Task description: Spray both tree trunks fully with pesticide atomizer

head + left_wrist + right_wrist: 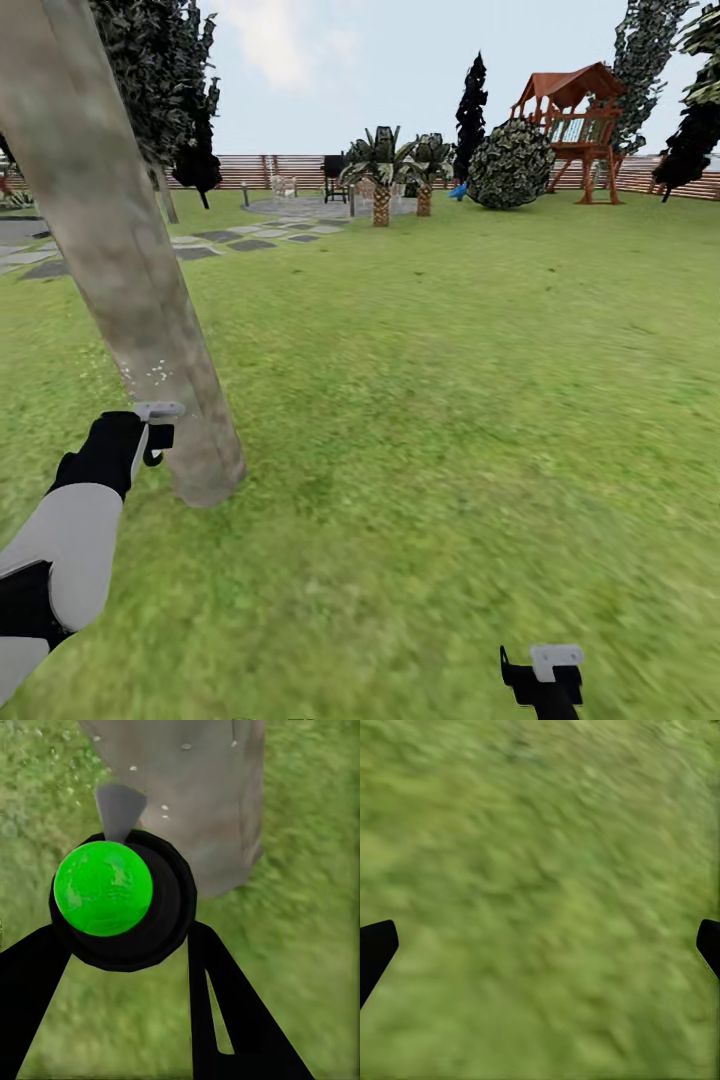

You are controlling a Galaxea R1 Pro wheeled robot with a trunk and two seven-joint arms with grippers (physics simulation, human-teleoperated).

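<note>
One tree trunk (120, 270), thick, pale grey-brown and leaning in the head view, rises from the garden lawn (450, 380) at the left. White pesticide specks (150, 372) dot its lower bark; they also show on the tree trunk (202, 787) in the left wrist view. My left gripper (155, 436) is low beside the trunk's base, shut on the pesticide atomizer (103, 889), seen end-on as a bright green round inside a black ring, its grey nozzle (118, 806) pointing at the bark. My right gripper (545, 675) hangs open over bare grass, with nothing between its fingers (376, 945).
Grey paving slabs (250, 243) run toward a round paved floor (300, 207) with chairs. Palm plants (381, 175), a round bush (511, 165) and a wooden play tower (575, 125) stand before the slat fence (255, 170). Another pale trunk (166, 195) stands further back left.
</note>
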